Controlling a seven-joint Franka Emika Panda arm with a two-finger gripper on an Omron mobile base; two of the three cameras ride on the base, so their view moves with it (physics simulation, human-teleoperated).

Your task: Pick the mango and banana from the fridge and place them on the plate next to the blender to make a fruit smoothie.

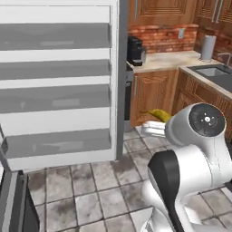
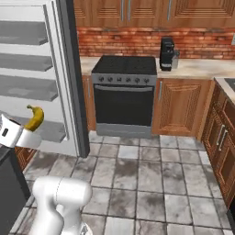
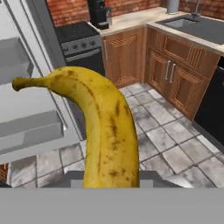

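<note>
A yellow banana (image 3: 107, 127) with brown specks stands upright between my gripper's (image 3: 111, 180) fingers, its stem curling to the upper left in the hand view. My gripper (image 2: 27, 131) is shut on the banana's (image 2: 35, 117) lower end, in the air just in front of the open fridge (image 2: 32, 69). From the left base view the banana (image 1: 159, 114) pokes out above the white hand (image 1: 152, 129), right of the fridge's (image 1: 59, 86) grey racks. The mango, the plate and the blender are out of view.
A black oven (image 2: 123, 92) stands beside the fridge, with a black coffee machine (image 2: 166, 53) on the counter to its right. Wooden cabinets (image 3: 175, 70) and a sink (image 1: 213, 72) run along the right. Tiled floor (image 2: 147, 183) lies open ahead.
</note>
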